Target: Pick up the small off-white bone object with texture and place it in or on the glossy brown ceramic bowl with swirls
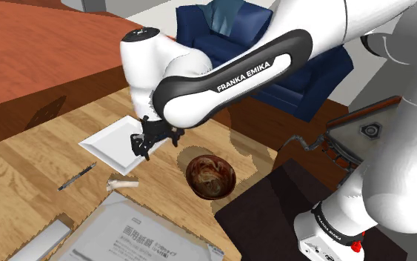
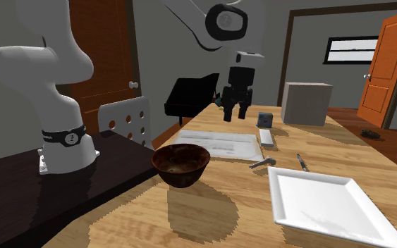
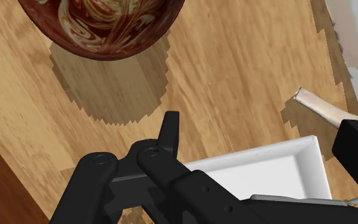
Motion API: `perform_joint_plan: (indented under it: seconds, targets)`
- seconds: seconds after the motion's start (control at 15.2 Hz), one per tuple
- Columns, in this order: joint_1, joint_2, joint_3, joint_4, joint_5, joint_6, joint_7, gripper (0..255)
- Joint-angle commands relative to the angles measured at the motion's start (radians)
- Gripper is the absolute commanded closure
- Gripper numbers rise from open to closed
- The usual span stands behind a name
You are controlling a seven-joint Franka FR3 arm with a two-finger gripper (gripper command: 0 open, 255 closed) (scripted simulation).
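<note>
A: From the shoulder view's left: pen (image 1: 77,176), then bone (image 1: 122,183) just right of it, lower left of centre, flat on the table (image 1: 44,170). Not held.
B: Handling?
A: Probably light, stiff, rough enough not to slip. Flared at the end, so best pinched across the thin shaft, mid-length.
B: And the gripper (image 1: 144,148)?
A: Spread wide, empty, hovering over the edge of the white plate (image 1: 110,137), up and right of the bone.
B: Further right?
A: Brown swirled bowl (image 1: 210,176), near centre frame, well apart from the bone.
B: Surface, room?
A: Pale wood grain, likely smooth enough to let a nudged bone slide. Blue armchair (image 1: 221,30) at top centre.
</note>
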Motion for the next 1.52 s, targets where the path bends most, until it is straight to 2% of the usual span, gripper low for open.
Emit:
perform_joint_plan:
  seconds: [0.0, 0.33, 0.59, 1.06, 1.45]
  targets:
    - [0.045, 0.095, -0.014, 0.09, -0.057, -0.022, 0.056, 0]
    - [0.164, 0.315, -0.063, 0.33, -0.151, -0.088, 0.14, 0]
    - [0.254, 0.484, -0.102, 0.547, -0.194, -0.156, 0.167, 0]
    - [0.249, 0.52, -0.119, 0.513, -0.214, -0.088, 0.18, 0]
    - [0.249, 0.523, -0.12, 0.511, -0.216, -0.082, 0.181, 0]
